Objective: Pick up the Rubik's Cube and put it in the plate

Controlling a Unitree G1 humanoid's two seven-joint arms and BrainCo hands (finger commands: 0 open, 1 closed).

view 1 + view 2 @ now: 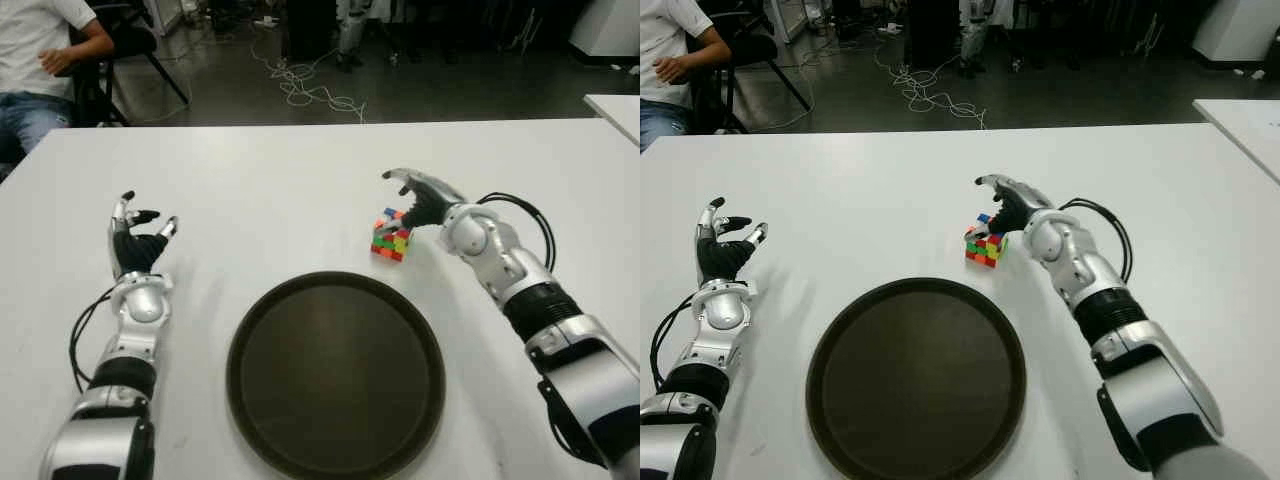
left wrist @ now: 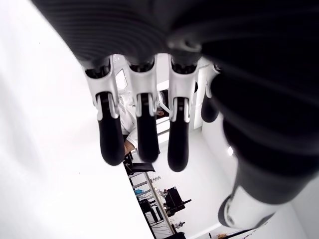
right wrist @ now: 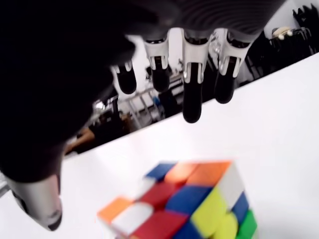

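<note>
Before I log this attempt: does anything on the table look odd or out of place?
Nothing stands out. The cube sits flat on the table beyond the empty plate, right hand open over it.

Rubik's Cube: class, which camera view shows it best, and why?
The right wrist view: the Rubik's Cube shows large under the open right hand. Both eye views show it small, beside that hand and beyond the plate. The left wrist view misses it.

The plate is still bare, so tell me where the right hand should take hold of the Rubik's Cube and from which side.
Grip the Rubik's Cube across two opposite flat side faces, coming down from above. It sits on the white table beyond the plate, clear on all sides. The right hand hovers open just above and behind it, so probably thumb on the near face, fingers on the far.
</note>
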